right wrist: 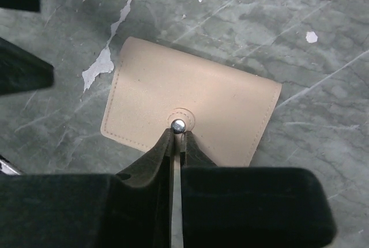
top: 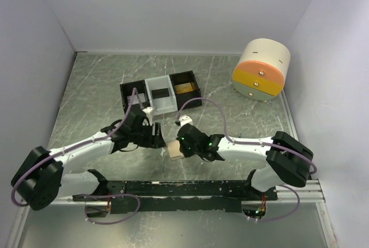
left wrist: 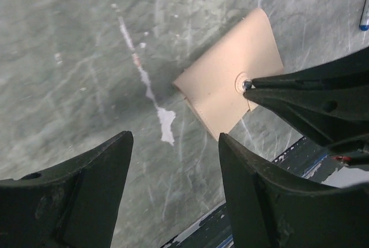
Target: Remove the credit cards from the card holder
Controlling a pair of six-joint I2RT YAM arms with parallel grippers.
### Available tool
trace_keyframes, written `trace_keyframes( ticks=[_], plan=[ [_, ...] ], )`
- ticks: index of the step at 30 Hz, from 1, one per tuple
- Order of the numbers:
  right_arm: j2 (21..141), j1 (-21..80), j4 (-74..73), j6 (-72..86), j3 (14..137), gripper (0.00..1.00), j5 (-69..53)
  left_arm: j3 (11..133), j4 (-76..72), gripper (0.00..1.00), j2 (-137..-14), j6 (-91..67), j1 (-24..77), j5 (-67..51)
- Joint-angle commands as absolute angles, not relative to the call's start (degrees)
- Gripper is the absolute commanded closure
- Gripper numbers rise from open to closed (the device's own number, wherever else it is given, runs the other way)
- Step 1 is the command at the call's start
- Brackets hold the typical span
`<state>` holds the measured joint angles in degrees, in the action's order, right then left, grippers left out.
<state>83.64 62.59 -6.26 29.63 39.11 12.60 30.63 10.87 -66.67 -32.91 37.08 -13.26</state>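
Observation:
The card holder [right wrist: 190, 92] is a tan wallet with a metal snap stud, lying folded shut and flat on the marble table. My right gripper [right wrist: 178, 135] is shut, its tips resting on the holder right beside the stud. It also shows in the left wrist view, where the right gripper [left wrist: 253, 85] reaches in from the right onto the card holder [left wrist: 228, 86]. My left gripper [left wrist: 173, 137] hangs open over bare table a little short of the holder, holding nothing. From above, the card holder [top: 174, 151] lies between both grippers. The credit cards are hidden.
A black-and-white three-compartment tray [top: 160, 93] stands behind the grippers, with something tan in its right compartment. A round cream container [top: 260, 70] with orange and yellow drawers stands at the back right. A black rail [top: 202, 189] runs along the near edge.

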Motion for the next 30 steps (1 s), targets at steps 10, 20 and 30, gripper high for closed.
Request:
trace_keyframes(
  ticks=[10, 20, 30],
  plan=[
    [75.9, 56.5, 7.8, 19.4, 29.2, 1.00, -7.1, 40.3, 3.4, 0.32, -85.8, -33.1, 46.5, -5.1],
    [76.3, 54.2, 9.9, 18.7, 29.0, 1.00, -7.4, 36.8, 5.6, 0.31, -83.3, -31.7, 50.7, -5.7],
    [74.7, 53.9, 13.6, 17.3, 27.6, 1.00, -11.2, 37.8, 7.4, 0.39, -88.1, -33.2, 50.7, -7.0]
  ],
)
